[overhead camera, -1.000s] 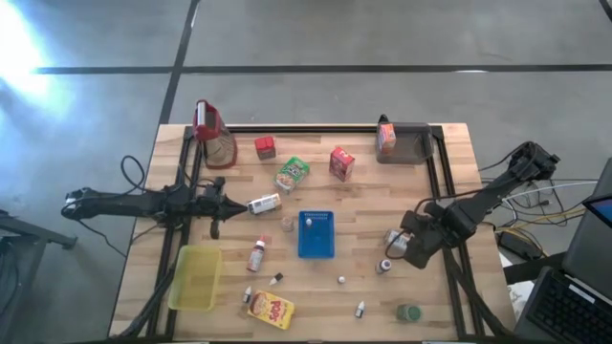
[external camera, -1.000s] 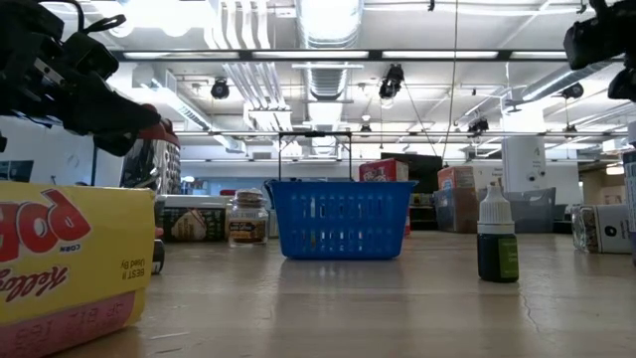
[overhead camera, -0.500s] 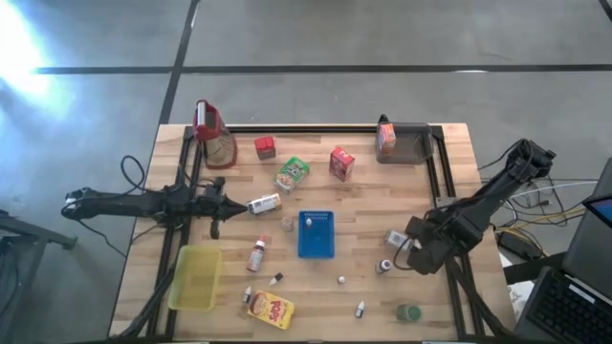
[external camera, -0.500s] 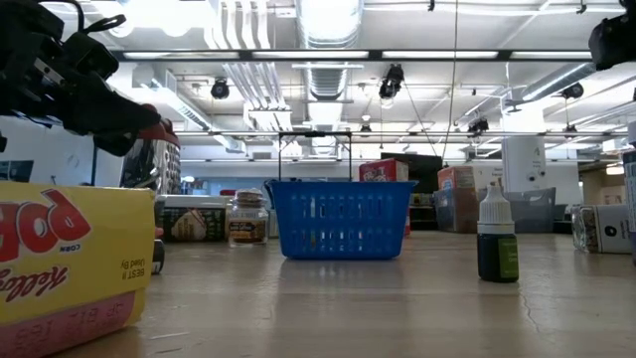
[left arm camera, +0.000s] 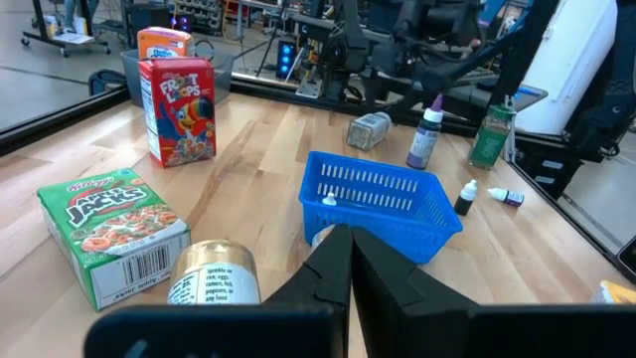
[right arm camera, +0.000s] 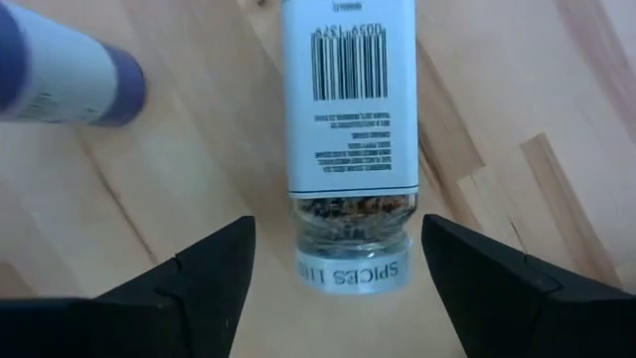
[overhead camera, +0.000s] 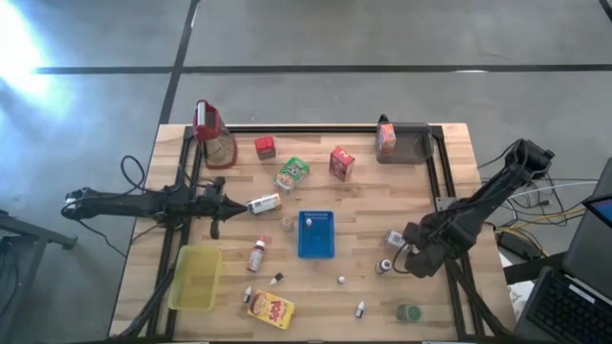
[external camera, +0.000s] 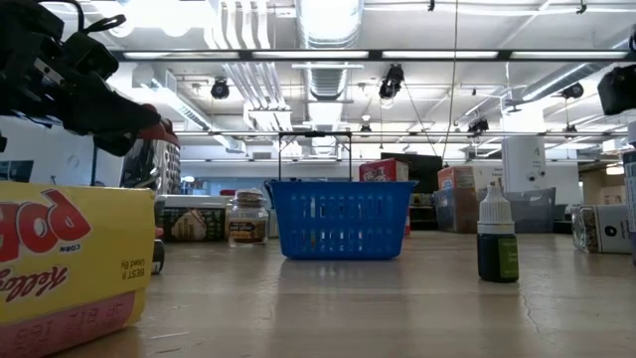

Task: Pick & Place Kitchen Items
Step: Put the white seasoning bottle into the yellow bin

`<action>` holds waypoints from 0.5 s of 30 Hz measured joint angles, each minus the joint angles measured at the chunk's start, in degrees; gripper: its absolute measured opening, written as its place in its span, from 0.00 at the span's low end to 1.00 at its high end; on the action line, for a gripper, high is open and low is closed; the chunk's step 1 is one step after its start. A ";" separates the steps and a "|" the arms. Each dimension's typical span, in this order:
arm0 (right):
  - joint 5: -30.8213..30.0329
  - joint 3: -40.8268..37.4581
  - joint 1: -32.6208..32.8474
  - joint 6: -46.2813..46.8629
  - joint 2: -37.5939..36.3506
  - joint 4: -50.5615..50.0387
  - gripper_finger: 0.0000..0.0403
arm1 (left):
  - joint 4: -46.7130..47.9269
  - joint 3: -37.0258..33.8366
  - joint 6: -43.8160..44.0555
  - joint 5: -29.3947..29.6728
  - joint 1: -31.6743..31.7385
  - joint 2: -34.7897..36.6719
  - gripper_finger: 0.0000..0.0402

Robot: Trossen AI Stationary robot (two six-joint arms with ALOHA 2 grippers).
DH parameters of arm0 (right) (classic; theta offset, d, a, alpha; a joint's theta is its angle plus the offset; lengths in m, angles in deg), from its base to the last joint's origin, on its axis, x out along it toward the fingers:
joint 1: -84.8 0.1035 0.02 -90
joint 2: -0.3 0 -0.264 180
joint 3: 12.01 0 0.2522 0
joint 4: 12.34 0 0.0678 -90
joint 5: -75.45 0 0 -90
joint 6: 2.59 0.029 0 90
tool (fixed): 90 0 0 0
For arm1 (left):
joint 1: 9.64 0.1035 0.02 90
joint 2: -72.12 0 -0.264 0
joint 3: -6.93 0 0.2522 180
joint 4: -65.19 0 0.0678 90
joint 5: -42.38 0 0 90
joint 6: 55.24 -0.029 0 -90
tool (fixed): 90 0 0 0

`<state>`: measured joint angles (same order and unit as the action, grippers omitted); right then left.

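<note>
The right gripper [right arm camera: 338,273] is seen with fingers [right arm camera: 199,273] spread either side of a spice jar [right arm camera: 350,129], untouched, lying on the table [overhead camera: 459,191] at its right side beside a purple-capped bottle [right arm camera: 60,80]. The left gripper [left arm camera: 350,261] is pressed together, empty, at the left, near a green cereal carton [left arm camera: 111,234].

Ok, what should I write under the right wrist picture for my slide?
Open right gripper poised around a spice jar lying on the wooden table.
</note>
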<state>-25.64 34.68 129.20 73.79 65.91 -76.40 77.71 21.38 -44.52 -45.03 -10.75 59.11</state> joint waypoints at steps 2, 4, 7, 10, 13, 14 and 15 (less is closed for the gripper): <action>0.03 -1.56 0.00 -0.15 -0.01 3.23 0.68 | -0.01 0.00 0.01 0.00 0.01 0.01 0.03; 0.19 -3.04 0.00 -0.33 -0.02 6.19 0.67 | -0.01 0.00 0.02 0.00 0.01 0.00 0.03; 0.43 -5.10 0.00 -0.50 -0.02 9.22 0.64 | -0.01 0.00 0.02 0.00 0.00 0.00 0.03; 0.46 -6.65 0.00 -0.50 -0.02 10.39 0.61 | -0.01 0.00 0.01 0.00 -0.01 0.00 0.03; 0.46 -7.53 0.00 -0.50 -0.02 10.76 0.59 | -0.01 0.00 0.00 0.00 -0.01 0.00 0.03; 0.46 -7.71 0.00 -0.50 -0.02 10.82 0.58 | -0.01 0.00 0.00 0.00 0.01 0.00 0.03; 0.46 -7.83 0.00 -0.50 -0.02 10.86 0.58 | 0.01 0.00 0.00 0.00 -0.01 0.00 0.03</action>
<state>-25.18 26.86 129.20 73.29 65.88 -65.54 77.72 21.38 -44.52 -45.03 -10.76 59.11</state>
